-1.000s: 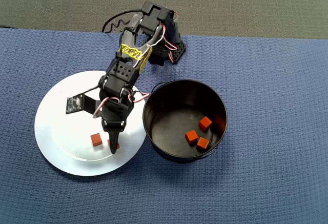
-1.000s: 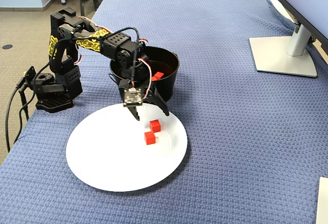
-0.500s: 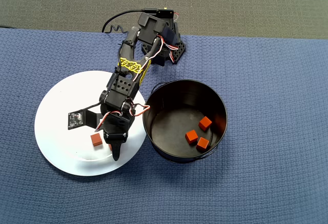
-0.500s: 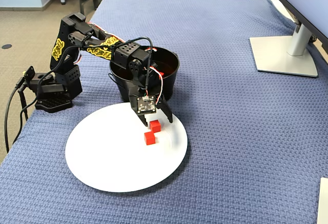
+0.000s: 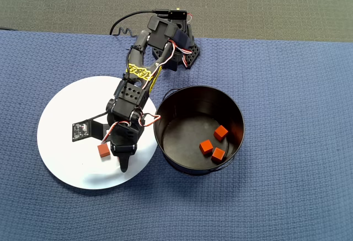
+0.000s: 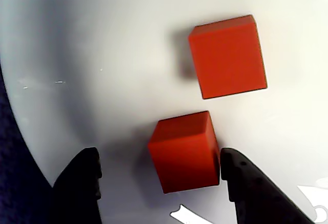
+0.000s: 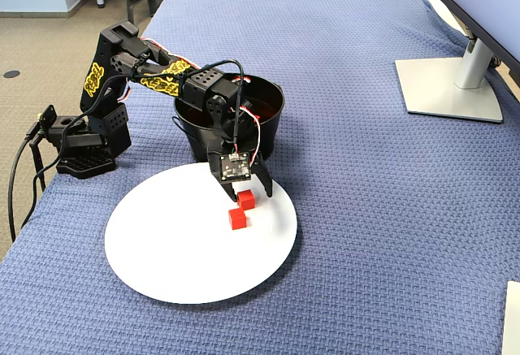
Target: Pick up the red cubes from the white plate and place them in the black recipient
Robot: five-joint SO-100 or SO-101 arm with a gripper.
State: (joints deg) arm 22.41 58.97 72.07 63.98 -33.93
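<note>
Two red cubes [image 6: 228, 56] plated, three potted.

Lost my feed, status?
Gripper open, straddling one red cube on white plate. Second cube beside it. Three already in black pot. Nothing blocking.

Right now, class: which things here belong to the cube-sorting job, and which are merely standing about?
Job: red cubes, white plate, black recipient holding three cubes, gripper.
Standing about: monitor stand, blue cloth.

Overhead looks down, fixed obliquely, wrist close; all share the plate [image 5: 60, 142].
</note>
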